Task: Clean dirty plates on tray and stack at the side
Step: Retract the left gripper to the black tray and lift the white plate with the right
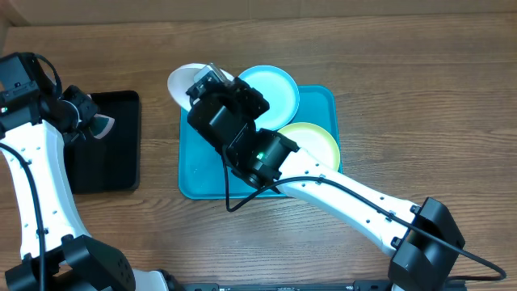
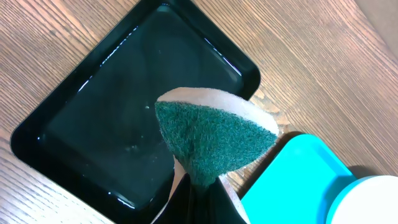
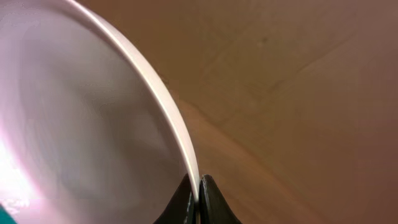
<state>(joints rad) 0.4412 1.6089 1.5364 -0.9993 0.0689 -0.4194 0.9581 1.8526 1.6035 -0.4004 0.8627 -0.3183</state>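
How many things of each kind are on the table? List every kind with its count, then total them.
Plates: 3 - white plate, blue plate, green plate
Trays: 2 - turquoise tray, black tray
Sponge: 1
Total: 6

Overhead the light is bright and even, falling from above. The arms drop only soft shadows on the surface (image 1: 404, 65), and all is sharp. From the left wrist the sponge (image 2: 211, 137) is crisp, and white glints line the rim of the black tray (image 2: 205, 46). The right wrist view is warm, dim and blurred, and the white plate (image 3: 74, 124) is out of focus, blown out at lower left.
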